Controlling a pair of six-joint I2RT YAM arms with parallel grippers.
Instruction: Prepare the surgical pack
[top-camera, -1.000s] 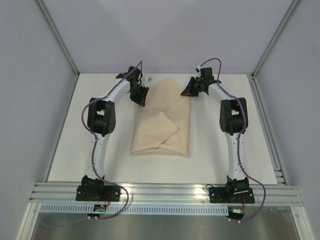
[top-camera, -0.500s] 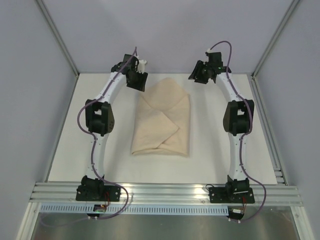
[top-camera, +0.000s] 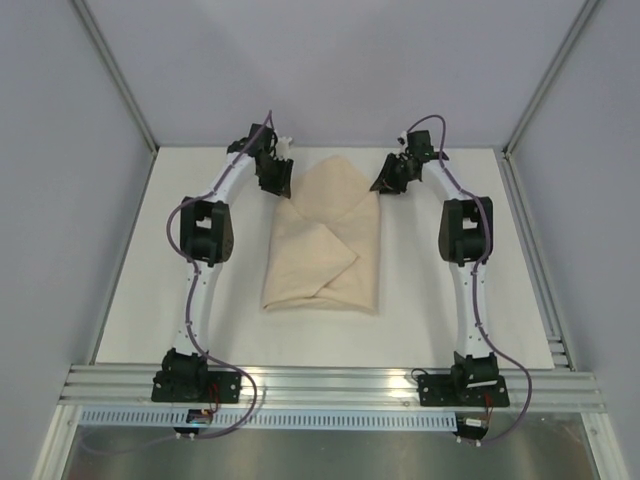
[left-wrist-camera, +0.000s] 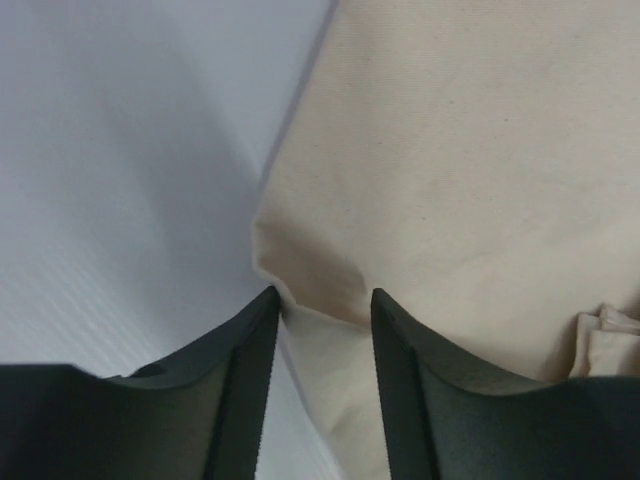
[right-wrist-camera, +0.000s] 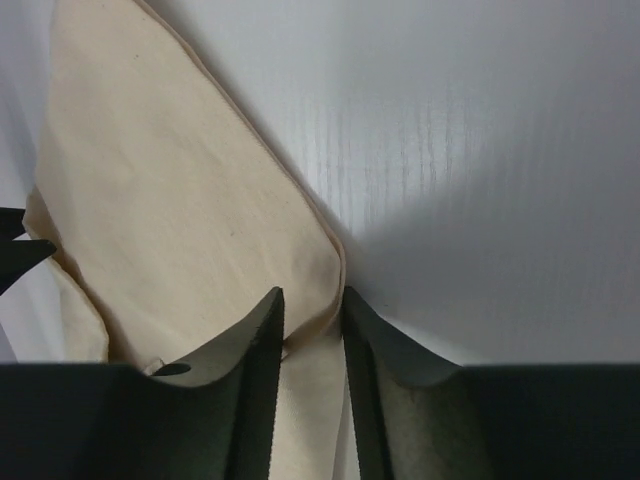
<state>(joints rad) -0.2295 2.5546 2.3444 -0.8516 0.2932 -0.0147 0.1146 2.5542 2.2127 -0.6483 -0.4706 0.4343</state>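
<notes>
The surgical pack is a tan cloth bundle (top-camera: 325, 250), folded like an envelope in the middle of the white table (top-camera: 130, 300). No tray, scissors, tweezers, pads or packets show. My left gripper (top-camera: 280, 180) is low at the bundle's far left corner. In the left wrist view its jaws (left-wrist-camera: 322, 292) stand apart, astride a fold of the cloth (left-wrist-camera: 460, 180). My right gripper (top-camera: 385, 183) is low at the far right corner. In the right wrist view its jaws (right-wrist-camera: 312, 292) stand a little apart with the cloth's hemmed edge (right-wrist-camera: 180, 200) between them.
Grey walls and metal frame posts (top-camera: 120, 80) close in the table on the left, far and right sides. An aluminium rail (top-camera: 330, 385) carrying both arm bases runs along the near edge.
Both grippers rose above the far corners of the bundle half a second ago, then came back down onto them. The bundle's shape looks the same.
</notes>
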